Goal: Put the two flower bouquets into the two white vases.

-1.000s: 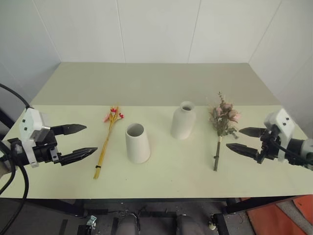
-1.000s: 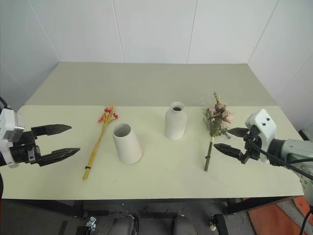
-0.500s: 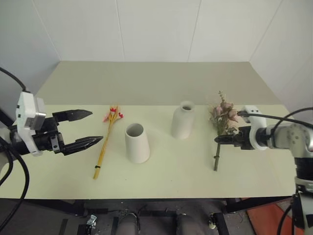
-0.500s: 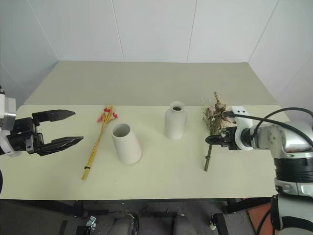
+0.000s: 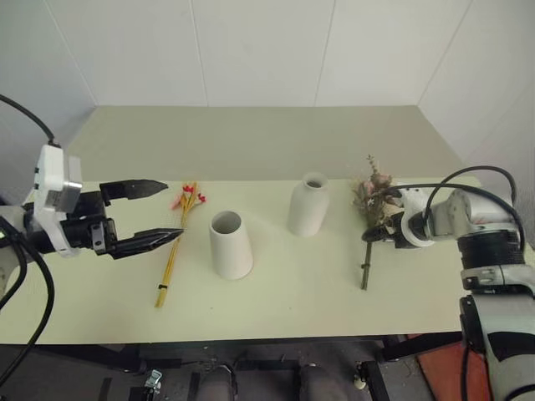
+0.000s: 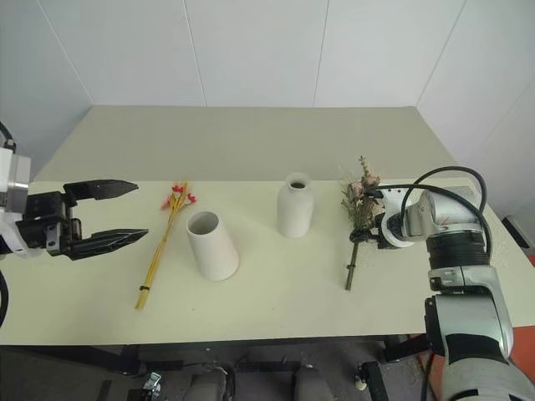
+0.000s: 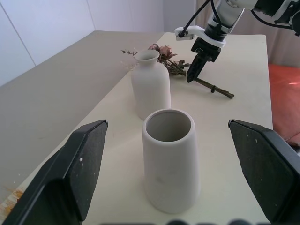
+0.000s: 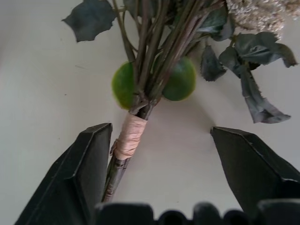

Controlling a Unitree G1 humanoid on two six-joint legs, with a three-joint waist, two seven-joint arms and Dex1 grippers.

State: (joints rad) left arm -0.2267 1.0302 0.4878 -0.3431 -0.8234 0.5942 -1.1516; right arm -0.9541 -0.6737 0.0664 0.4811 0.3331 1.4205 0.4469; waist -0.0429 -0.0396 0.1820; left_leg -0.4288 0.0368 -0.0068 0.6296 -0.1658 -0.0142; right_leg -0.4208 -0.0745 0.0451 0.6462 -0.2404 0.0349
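White wrist housings, black pointed pincer fingers (image 5: 160,237), black cables.

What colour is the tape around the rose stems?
Light tan, wound round the rose bouquet stems; clearest in the right wrist view.

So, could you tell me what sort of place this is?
Probably a plain test room: bare white panel walls, one pale green table, and on it two white vases and flower bouquets.

Bright, even light; soft shadows
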